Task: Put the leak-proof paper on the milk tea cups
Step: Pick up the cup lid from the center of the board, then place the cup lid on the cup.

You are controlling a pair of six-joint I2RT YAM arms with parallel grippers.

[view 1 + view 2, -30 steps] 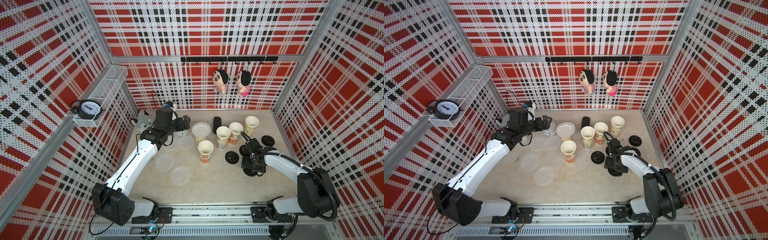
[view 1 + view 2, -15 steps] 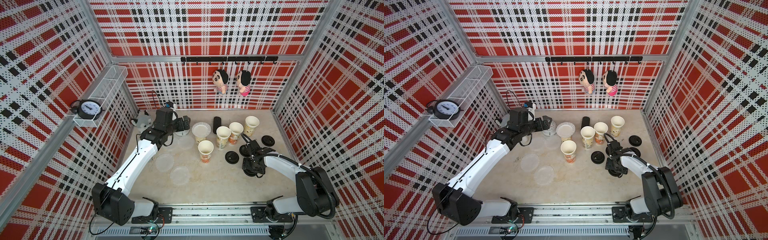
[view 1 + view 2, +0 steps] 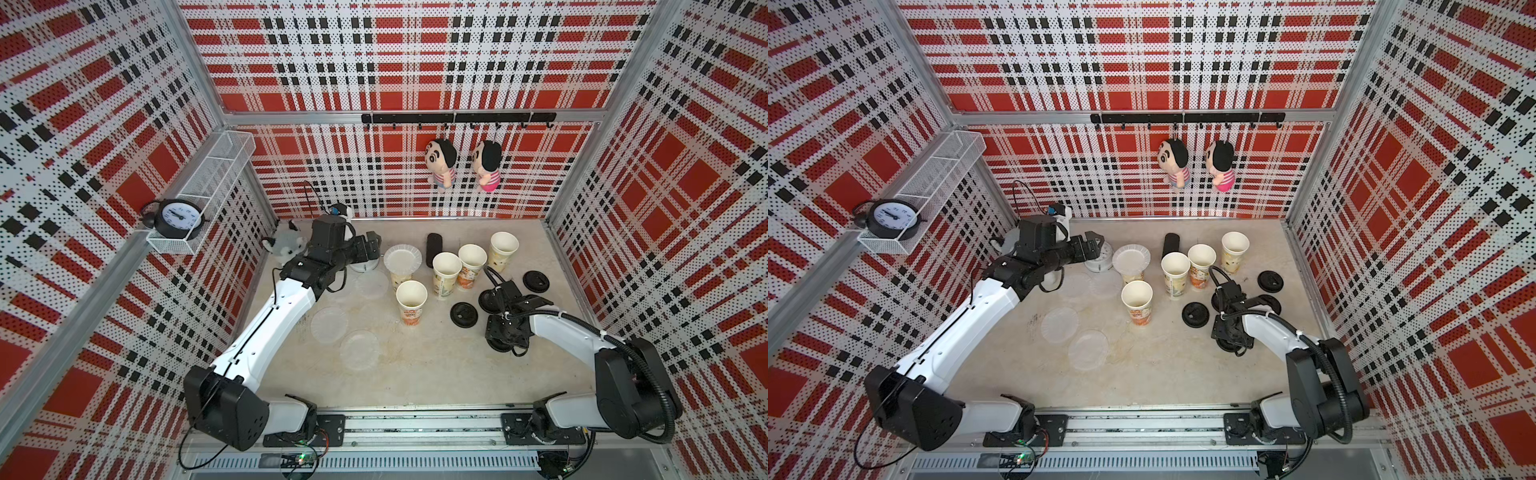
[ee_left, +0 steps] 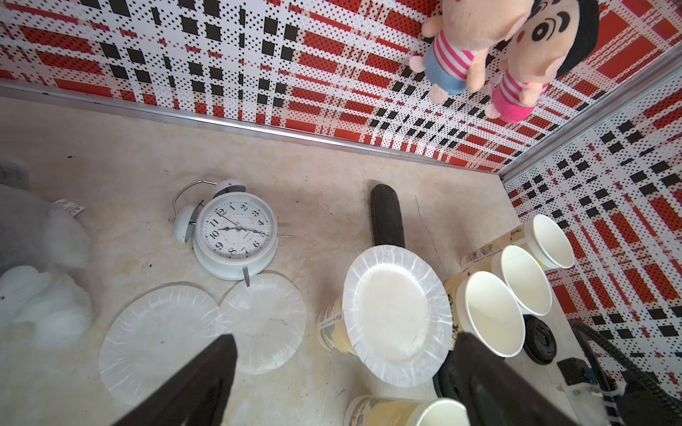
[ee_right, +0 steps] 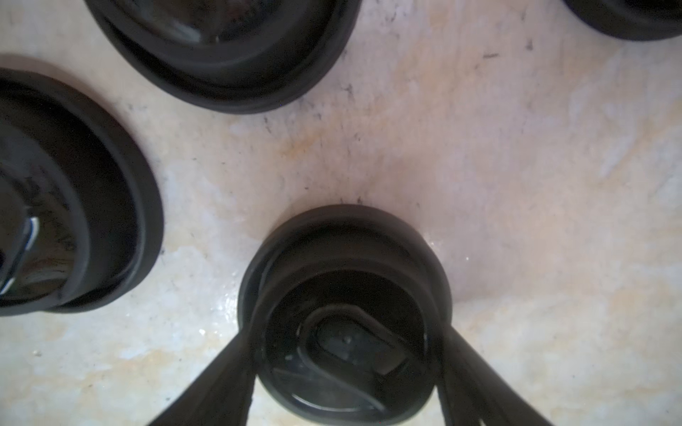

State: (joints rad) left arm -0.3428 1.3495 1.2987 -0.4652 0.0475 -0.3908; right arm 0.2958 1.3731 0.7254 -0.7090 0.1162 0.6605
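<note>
left tool (image 3: 1093,244) released, hovering near white clock (image 4: 236,232); loose leak-proof paper (image 4: 158,332) lies flat on surface (image 3: 436,374) beside it. one sheet (image 3: 402,259) caps the rear-left of the milk tea cups (image 3: 411,295), four open. right tool (image 5: 347,330) grasps black lid (image 5: 347,239), other lids (image 5: 221,55) close around.

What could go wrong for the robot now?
1. The leak-proof paper just rests on one milk tea cup; the open left claw close by might knock it off.
2. The other cups stand crowded, so a bump could tip one.
3. The right claw straddles a black lid, not paper; capping an uncovered cup would skip the paper.
</note>
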